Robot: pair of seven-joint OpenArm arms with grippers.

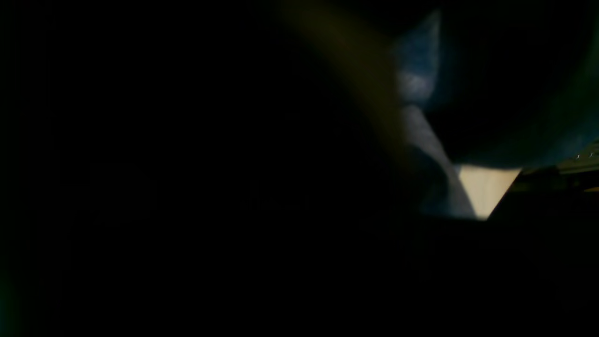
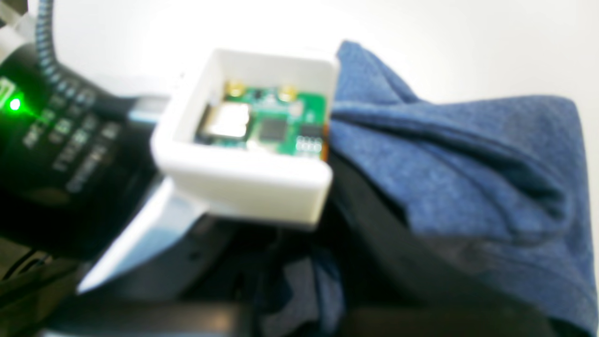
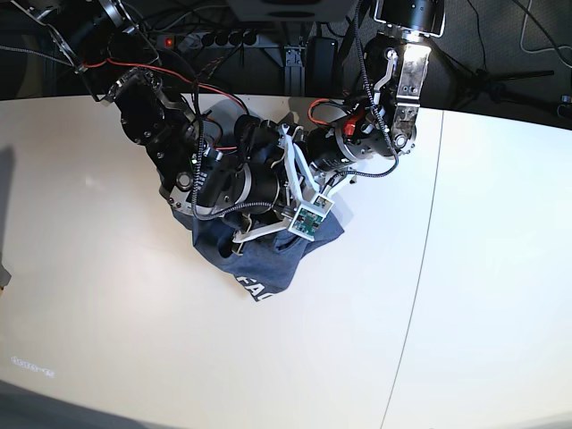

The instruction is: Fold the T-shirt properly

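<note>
The T-shirt (image 3: 265,259) lies bunched on the tabletop (image 3: 107,295), toward its far edge and left of the seam (image 3: 420,268) that runs front to back. Both arms meet over the shirt, covering its far part; its near part sticks out toward the front. A camera box (image 3: 308,219) sits above the shirt's right side.

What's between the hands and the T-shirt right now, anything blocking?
Nothing visible. Both arms are bunched over the T-shirt mid-table, cloth gathered right up against them. The left hand itself is mostly hidden; the left wrist view is nearly black with fabric close by.
</note>
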